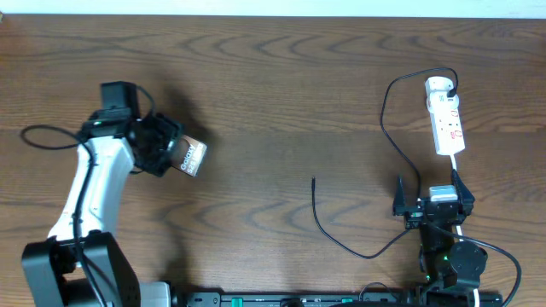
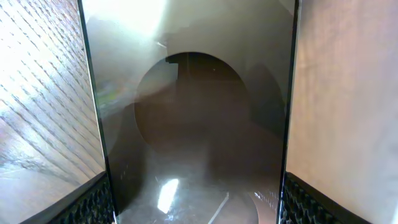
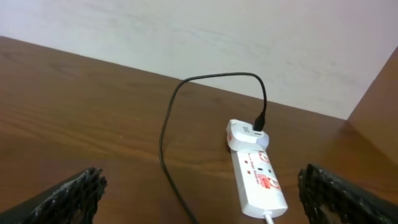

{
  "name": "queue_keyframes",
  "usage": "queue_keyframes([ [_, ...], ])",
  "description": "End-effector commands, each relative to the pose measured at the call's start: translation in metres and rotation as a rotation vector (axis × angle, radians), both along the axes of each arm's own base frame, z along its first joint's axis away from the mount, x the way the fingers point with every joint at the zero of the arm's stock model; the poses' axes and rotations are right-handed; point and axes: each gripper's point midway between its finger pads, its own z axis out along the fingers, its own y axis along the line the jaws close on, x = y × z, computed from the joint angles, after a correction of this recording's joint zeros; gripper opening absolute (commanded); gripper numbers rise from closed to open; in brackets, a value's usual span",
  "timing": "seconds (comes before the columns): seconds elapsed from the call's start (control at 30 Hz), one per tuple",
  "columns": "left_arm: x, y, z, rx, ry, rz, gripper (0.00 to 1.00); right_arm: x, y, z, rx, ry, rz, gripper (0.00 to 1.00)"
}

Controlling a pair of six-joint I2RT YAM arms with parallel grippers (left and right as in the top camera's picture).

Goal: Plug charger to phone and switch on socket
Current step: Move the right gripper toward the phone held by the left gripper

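My left gripper is shut on the phone, a dark slab with white "Galaxy" lettering, held at the table's left. Its glossy face fills the left wrist view between the two finger pads. The charger cable runs from an adapter on the socket's far end, loops left and forward, and ends at its loose plug tip mid-table. The socket is a white power strip with red markings at the right rear; it also shows in the right wrist view. My right gripper is open and empty, just in front of the socket.
The white cord leaves the socket's near end toward my right arm. The charger cable also shows in the right wrist view, left of the strip. A pale wall borders the table's far edge.
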Motion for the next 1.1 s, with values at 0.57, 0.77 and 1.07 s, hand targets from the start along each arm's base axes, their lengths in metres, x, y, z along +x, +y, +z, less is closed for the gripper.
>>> queue_keyframes([
  [0.57, 0.014, -0.008, 0.012, 0.144, -0.05, -0.01, 0.07, -0.001, 0.018, 0.01, 0.021, -0.041, 0.101, 0.99],
  [0.77, 0.02, -0.008, 0.014, 0.141, -0.072, -0.001, 0.07, -0.001, 0.03, 0.024, 0.267, -0.046, 0.162, 0.99],
  [1.07, 0.021, -0.008, 0.015, 0.135, -0.077, 0.013, 0.07, 0.035, 0.061, 0.083, 0.369, 0.193, 0.346, 0.99],
])
